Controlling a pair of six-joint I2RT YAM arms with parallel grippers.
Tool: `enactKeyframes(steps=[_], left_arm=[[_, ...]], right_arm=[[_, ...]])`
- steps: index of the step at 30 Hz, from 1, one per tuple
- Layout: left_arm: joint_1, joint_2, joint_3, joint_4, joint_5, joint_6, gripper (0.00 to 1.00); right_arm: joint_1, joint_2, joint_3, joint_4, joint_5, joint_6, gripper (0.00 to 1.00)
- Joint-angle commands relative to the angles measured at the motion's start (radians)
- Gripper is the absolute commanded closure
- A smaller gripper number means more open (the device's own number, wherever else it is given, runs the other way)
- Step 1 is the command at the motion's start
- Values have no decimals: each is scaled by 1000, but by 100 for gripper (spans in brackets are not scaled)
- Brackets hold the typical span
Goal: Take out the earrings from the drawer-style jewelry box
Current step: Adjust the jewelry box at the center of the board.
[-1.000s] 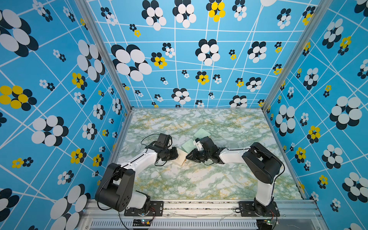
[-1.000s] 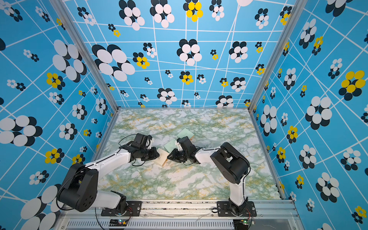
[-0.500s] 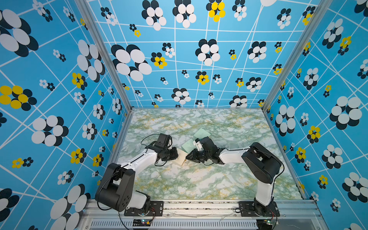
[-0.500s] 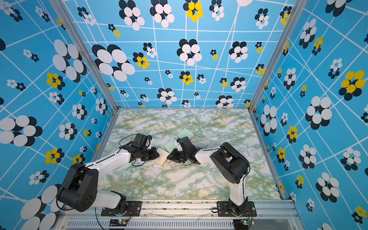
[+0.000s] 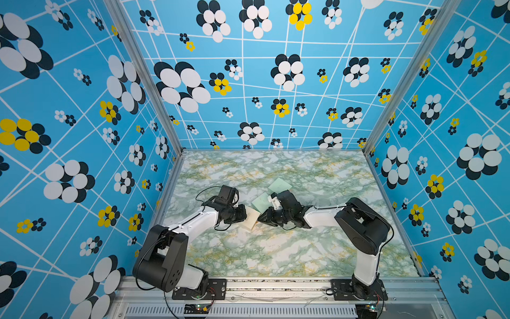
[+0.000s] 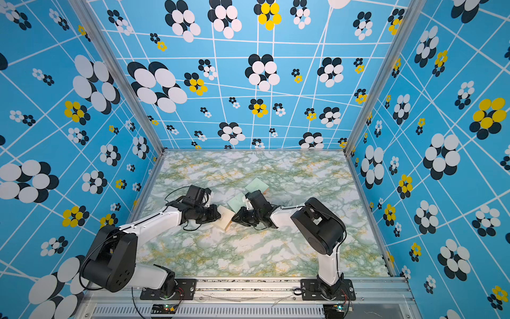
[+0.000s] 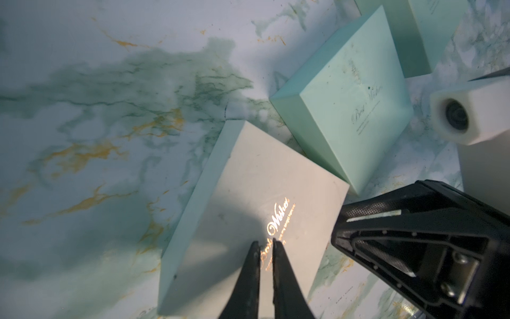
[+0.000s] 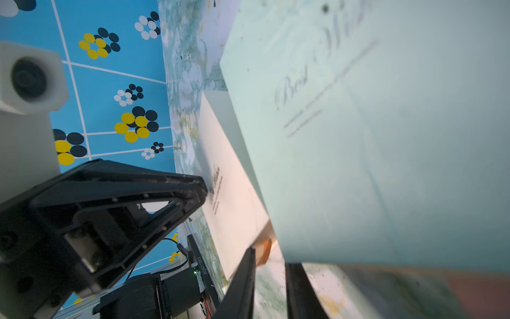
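Observation:
The drawer-style jewelry box (image 7: 248, 207) is a flat cream box with gold lettering, lying between my two arms in both top views (image 5: 251, 220). My left gripper (image 7: 266, 244) rests over its lid with the jaws almost together and nothing between them. My right gripper (image 8: 271, 268) sits low at the box's end, slightly open. A small orange-brown tab (image 8: 266, 248) sticks out of that end between the fingertips (image 8: 249, 252). The earrings are hidden.
A mint box (image 7: 345, 102) lies just beyond the cream one, close over my right gripper, and another mint box (image 5: 279, 185) lies farther back. The marbled table (image 5: 276, 248) is walled by patterned blue panels on three sides.

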Motion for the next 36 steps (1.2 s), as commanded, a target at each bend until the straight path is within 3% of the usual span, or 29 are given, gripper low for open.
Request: enactKeyframes(steps=[1,36], left_arm=[[5,20,2,-2,12,14,87],[-2,65,10,-40,-3,43,97]], right_arm=[[11,11,-23,19,1,13,78],[25,20,0,0,-16,8,81]])
